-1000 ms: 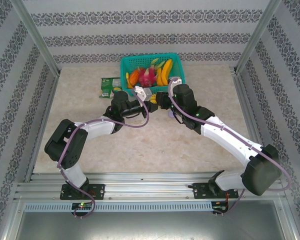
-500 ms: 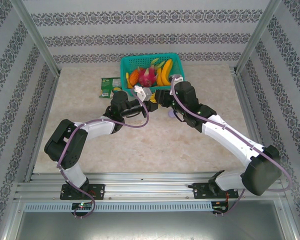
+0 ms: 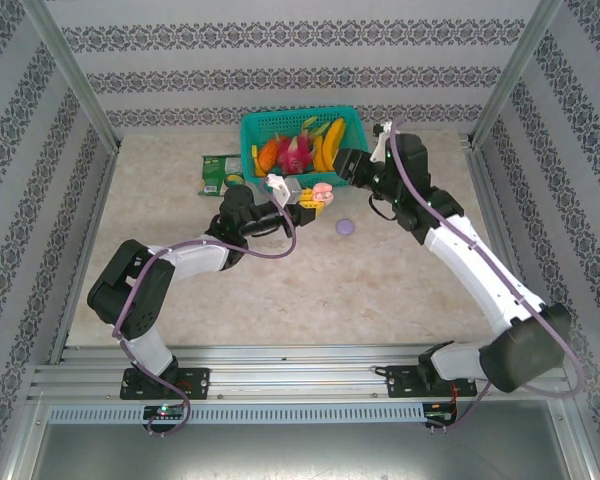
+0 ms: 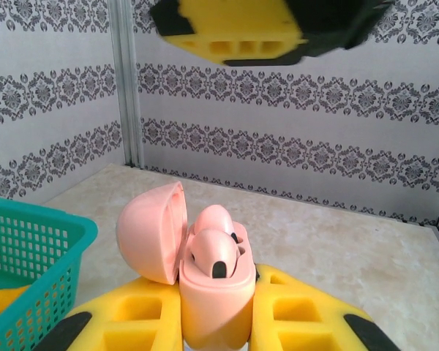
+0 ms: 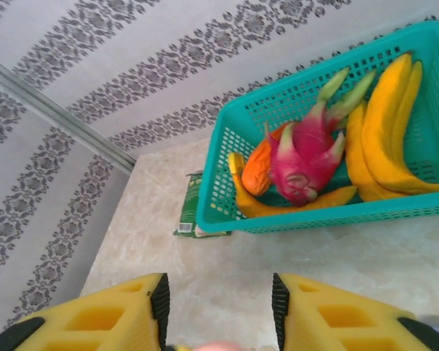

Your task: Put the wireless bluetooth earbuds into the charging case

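Right arm moved up and to its right over the last second. The right gripper (image 3: 346, 168), which had been against the left one, now stands apart from it by the basket's near right corner. Left arm unchanged.

Nearest, in the top view: a round lilac case (image 3: 345, 227) lies alone on the table (image 3: 280, 290), just nearer than both grippers.

Left gripper (image 3: 306, 198): clenched on the pink case (image 3: 322, 194) and holding it off the table. The left wrist view shows the yellow fingers (image 4: 124, 322) pressing either side of the case body (image 4: 214, 307). The lid is swung open to the left. Two pink earbuds (image 4: 214, 252) sit in their wells, heads up.

Right gripper (image 5: 219, 307): released. The fingers (image 5: 110, 318) stand apart with nothing between them. From the left wrist view it shows blurred at the top edge (image 4: 234, 29), above the case and not touching it.

Further back:
- A green packet (image 3: 218, 172) lies flat on the table, just left of the basket.
- The teal basket (image 3: 352, 122) stands against the far wall. It holds a dragon fruit (image 5: 301, 164), bananas (image 5: 384, 124) and an orange fruit.
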Motion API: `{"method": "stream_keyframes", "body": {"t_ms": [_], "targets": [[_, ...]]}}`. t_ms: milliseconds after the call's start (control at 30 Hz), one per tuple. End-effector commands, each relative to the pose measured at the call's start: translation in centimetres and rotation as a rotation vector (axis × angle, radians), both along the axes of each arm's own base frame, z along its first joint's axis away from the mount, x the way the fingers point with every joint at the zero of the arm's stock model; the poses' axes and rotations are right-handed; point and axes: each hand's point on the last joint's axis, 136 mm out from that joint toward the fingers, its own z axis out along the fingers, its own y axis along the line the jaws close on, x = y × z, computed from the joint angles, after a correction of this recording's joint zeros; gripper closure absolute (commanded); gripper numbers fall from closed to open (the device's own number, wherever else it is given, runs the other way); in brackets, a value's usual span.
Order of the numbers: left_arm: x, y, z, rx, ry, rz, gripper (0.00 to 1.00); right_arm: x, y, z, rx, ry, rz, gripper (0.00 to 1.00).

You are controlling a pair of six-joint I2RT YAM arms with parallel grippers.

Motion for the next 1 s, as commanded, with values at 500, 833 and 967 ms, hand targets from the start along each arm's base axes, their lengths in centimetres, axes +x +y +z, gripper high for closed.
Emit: {"method": "stream_keyframes", "body": {"t_ms": [500,833,967], "targets": [[-1.8,0.1,1.4,-0.011,-0.026,-0.033,1.0,1.5,4.8,-8.8,-0.054,0.335,0.216,0.75],[-0.8,0.3,1.1,-0.006,-0.029,0.014,1.0,-3.4,3.3,-9.5,-0.065,0.338,0.204,0.76],[-0.4,0.3,0.9,-0.015,-0.017,0.028,1.0,-3.5,1.0,-9.4,-0.05,0.323,0.115,0.76]]}}
